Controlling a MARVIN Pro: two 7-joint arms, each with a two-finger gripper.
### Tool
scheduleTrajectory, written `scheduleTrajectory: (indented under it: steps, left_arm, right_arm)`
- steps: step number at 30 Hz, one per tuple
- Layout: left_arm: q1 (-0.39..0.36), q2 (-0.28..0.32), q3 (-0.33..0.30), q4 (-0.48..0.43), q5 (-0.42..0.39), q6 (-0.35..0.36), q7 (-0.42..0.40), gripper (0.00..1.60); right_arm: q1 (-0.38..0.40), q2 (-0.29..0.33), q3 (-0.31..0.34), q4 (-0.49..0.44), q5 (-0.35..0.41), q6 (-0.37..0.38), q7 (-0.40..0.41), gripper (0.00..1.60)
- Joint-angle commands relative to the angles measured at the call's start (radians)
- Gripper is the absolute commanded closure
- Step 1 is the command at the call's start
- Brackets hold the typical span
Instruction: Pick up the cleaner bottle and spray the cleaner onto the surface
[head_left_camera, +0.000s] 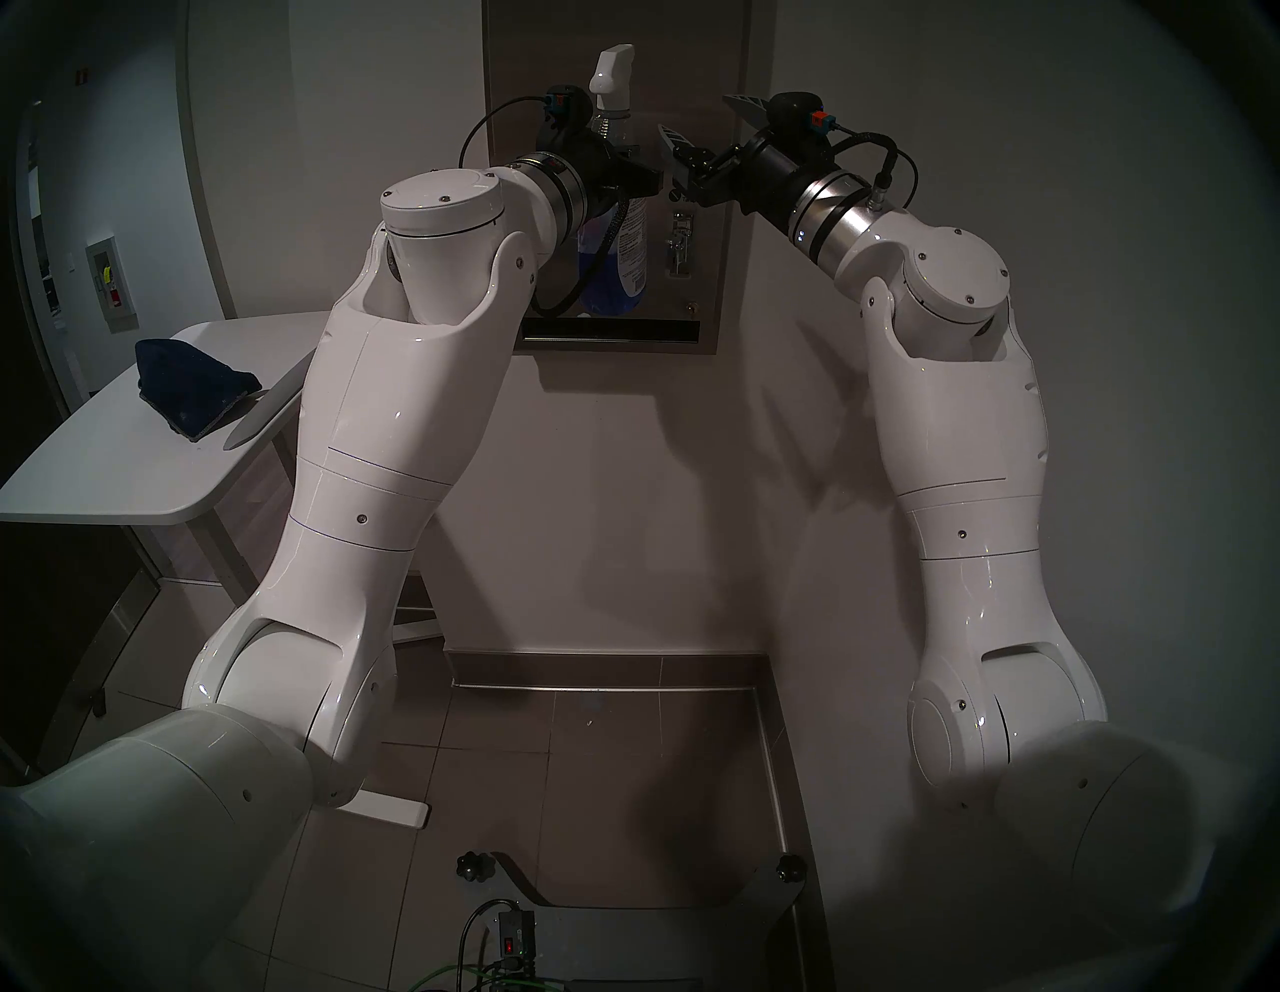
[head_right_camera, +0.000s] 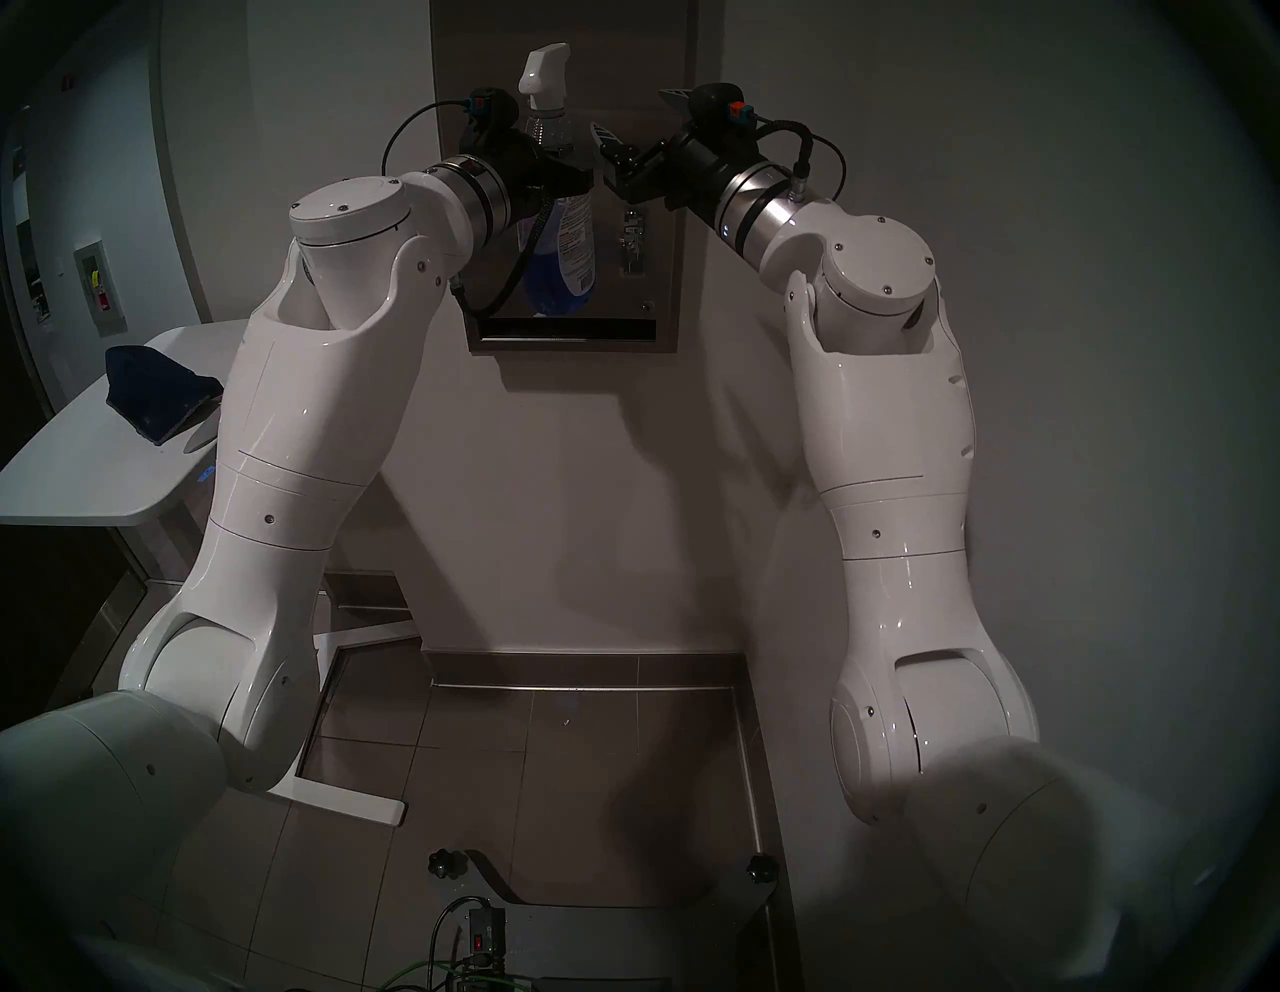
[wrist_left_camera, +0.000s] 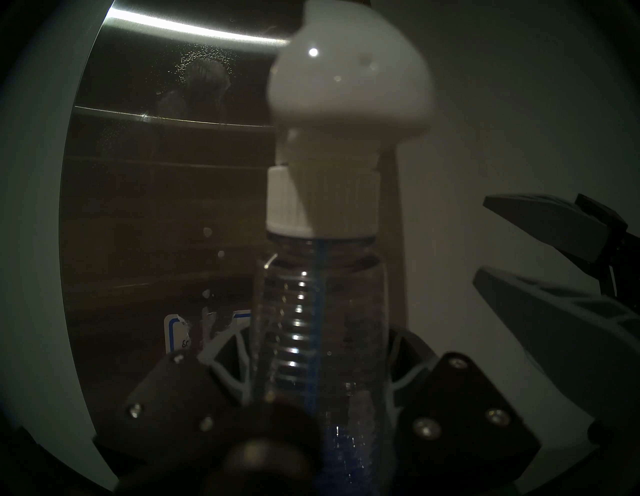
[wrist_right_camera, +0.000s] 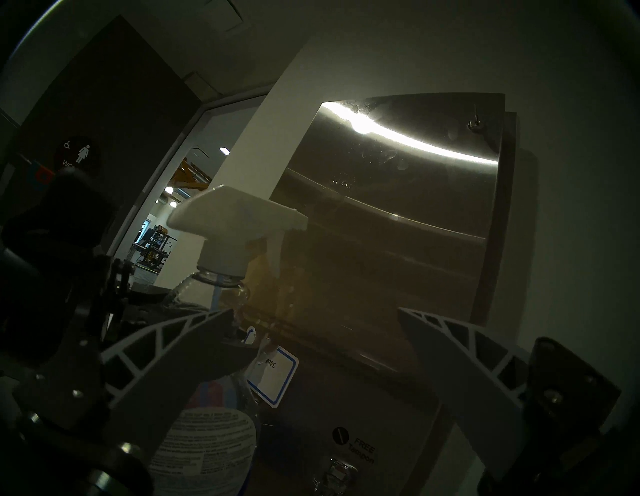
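from the head's left eye, the left end effector (head_left_camera: 627, 181) is clamping the ribbed neck of the cleaner bottle (head_left_camera: 618, 228), holding it upright in front of the stainless-steel dispenser panel (head_left_camera: 720, 228) on the wall. blue cleaner (head_left_camera: 601, 273) is filling the lower part of the bottle, and its white trigger nozzle (head_left_camera: 611, 69) is standing above the wrist. the right end effector (head_left_camera: 706, 118) is hanging just to the right of the bottle, its fingers spread wide and gripping nothing. a dark blue cloth (head_left_camera: 194, 395) is lying on the white worktop (head_left_camera: 90, 478) at far left, well apart from both arms.

the head's right eye is showing nearly the same: the bottle (head_right_camera: 562, 235) is standing clamped in the left end effector (head_right_camera: 564, 179), with the empty right end effector (head_right_camera: 641, 114) spread beside it.

the left wrist view is looking up the clear bottle neck (wrist_left_camera: 320, 311) to the white nozzle (wrist_left_camera: 349, 86). fine droplets (wrist_left_camera: 204, 72) are speckling the steel panel (wrist_left_camera: 156, 207) behind, near a blue-bordered sticker (wrist_left_camera: 175, 332). the right end effector's fingers (wrist_left_camera: 540, 221) are showing at the right edge.

the right wrist view is showing its own two fingers (wrist_right_camera: 460, 356) wide apart, the nozzle (wrist_right_camera: 235, 214) pointing at the panel (wrist_right_camera: 398, 242), and the printed label (wrist_right_camera: 204, 450) at bottom left.
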Motion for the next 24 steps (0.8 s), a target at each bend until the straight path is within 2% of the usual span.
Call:
scheduleTrajectory:
  steps: [1, 8, 9, 10, 14, 15, 16, 17, 18, 24]
  left_arm:
    - [-0.076, -0.011, -0.019, -0.037, 0.003, -0.023, 0.0, 1.6]
    - [-0.075, -0.013, -0.02, -0.036, 0.008, -0.019, -0.005, 1.6]
    - [-0.076, -0.013, -0.021, -0.036, 0.009, -0.018, -0.006, 1.6]
    - [-0.076, -0.013, -0.021, -0.036, 0.01, -0.017, -0.007, 1.6]
    - [-0.075, -0.014, -0.022, -0.036, 0.013, -0.015, -0.01, 1.6]
    - [-0.075, -0.015, -0.023, -0.035, 0.014, -0.014, -0.01, 1.6]
    - [-0.075, -0.015, -0.023, -0.035, 0.015, -0.014, -0.011, 1.6]
    - [-0.075, -0.015, -0.023, -0.035, 0.015, -0.014, -0.011, 1.6]
    - [-0.075, -0.016, -0.025, -0.034, 0.017, -0.012, -0.011, 1.6]
    - [-0.076, -0.02, -0.029, -0.033, 0.023, -0.009, -0.012, 1.6]
  right_arm:
    - [0.105, -0.03, 0.009, 0.015, 0.012, 0.042, 0.007, 0.0]
    - [0.152, -0.049, 0.01, 0.062, 0.025, 0.101, 0.024, 0.0]
    - [0.177, -0.055, 0.009, 0.086, 0.029, 0.124, 0.03, 0.0]
    - [0.157, -0.059, 0.012, 0.077, 0.03, 0.126, 0.03, 0.0]
    - [0.196, -0.071, 0.009, 0.117, 0.035, 0.164, 0.042, 0.0]
    - [0.228, -0.072, 0.005, 0.141, 0.035, 0.178, 0.048, 0.0]
    - [0.194, -0.079, 0.01, 0.121, 0.038, 0.174, 0.046, 0.0]
    - [0.194, -0.079, 0.01, 0.121, 0.038, 0.174, 0.046, 0.0]
    - [0.227, -0.084, 0.006, 0.149, 0.04, 0.193, 0.052, 0.0]
    - [0.266, -0.097, 0.004, 0.191, 0.043, 0.228, 0.061, 0.0]
